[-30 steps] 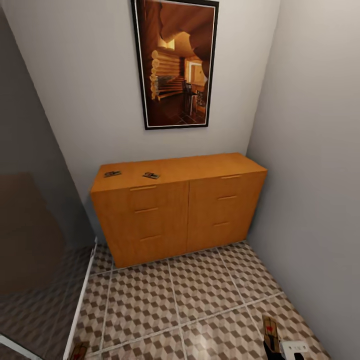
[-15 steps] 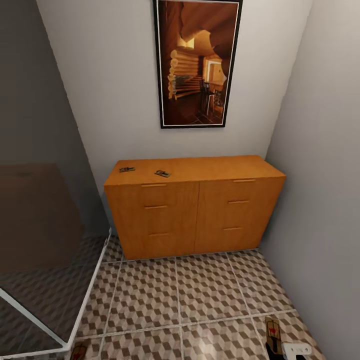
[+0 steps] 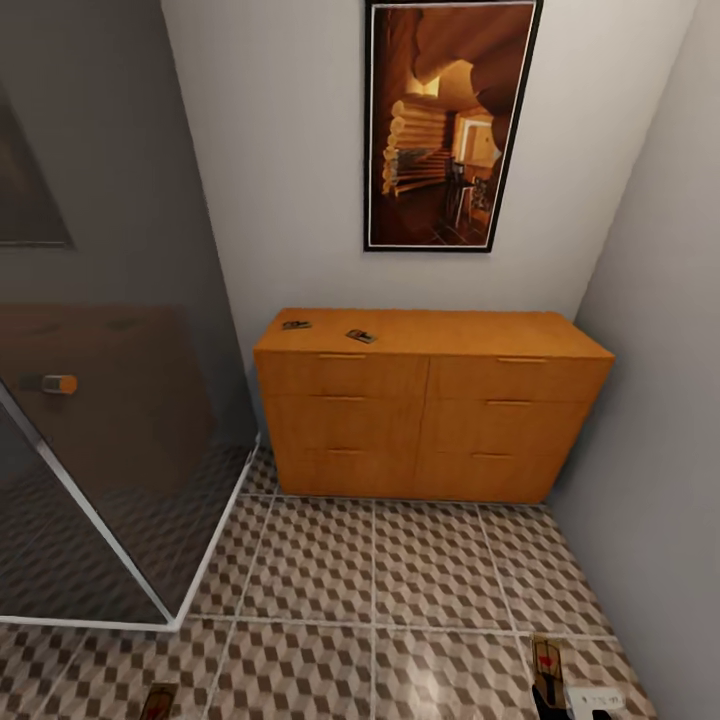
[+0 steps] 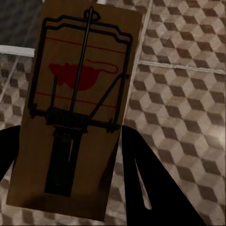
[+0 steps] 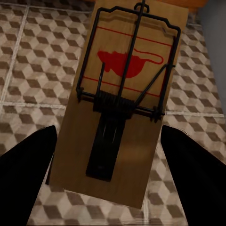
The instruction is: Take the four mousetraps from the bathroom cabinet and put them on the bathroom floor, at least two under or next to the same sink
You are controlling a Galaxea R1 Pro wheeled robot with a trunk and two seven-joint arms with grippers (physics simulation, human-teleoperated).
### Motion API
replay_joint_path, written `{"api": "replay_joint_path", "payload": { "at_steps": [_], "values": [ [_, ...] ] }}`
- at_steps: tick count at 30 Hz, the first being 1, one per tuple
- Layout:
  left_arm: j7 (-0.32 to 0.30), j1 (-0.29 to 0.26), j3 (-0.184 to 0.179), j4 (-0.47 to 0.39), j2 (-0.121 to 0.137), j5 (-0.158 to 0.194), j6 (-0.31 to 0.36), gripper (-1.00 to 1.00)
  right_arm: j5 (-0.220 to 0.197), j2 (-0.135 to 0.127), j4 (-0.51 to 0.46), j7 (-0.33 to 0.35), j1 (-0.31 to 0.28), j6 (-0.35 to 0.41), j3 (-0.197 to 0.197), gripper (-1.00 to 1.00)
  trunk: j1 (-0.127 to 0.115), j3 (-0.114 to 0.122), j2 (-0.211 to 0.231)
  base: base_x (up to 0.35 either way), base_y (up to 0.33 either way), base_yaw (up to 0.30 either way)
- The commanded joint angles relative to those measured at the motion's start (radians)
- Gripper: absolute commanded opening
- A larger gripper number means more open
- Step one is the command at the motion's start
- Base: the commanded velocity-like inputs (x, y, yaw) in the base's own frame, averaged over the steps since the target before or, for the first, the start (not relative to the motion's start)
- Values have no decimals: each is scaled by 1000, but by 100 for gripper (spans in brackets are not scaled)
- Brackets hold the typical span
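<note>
A dark glass shower panel stands left of the cabinet, and a framed picture hangs above it. Four mousetraps are counted: two on the cabinet top, and one in each claw above the bathroom floor. The left claw grips one trap; the right claw clasps another. Both are cut off at the head view's lower edge.

Two mousetraps lie on the cabinet, which stands on the bathroom floor.
</note>
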Motion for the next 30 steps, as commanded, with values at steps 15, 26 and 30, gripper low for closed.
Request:
{"api": "replay_joint_path", "payload": {
  "at_steps": [15, 26, 30],
  "values": [
    [8, -1, -8, 2, -2, -2, -3, -100, -8, 0, 0, 4, 0, -3, 1, -100, -1, -6, -1, -252, -20, 285],
    [9, -1, -8, 1, -2, -1, -3, -100, -8, 0, 0, 4, 0, -3, 1, -100, -1, -10, -1, -12, -269, 285],
    [9, -1, -8, 1, -2, -1, -3, -100, -8, 0, 0, 4, 0, -3, 1, -100, -1, -11, -1, 0, -59, 285]
  ]
}}
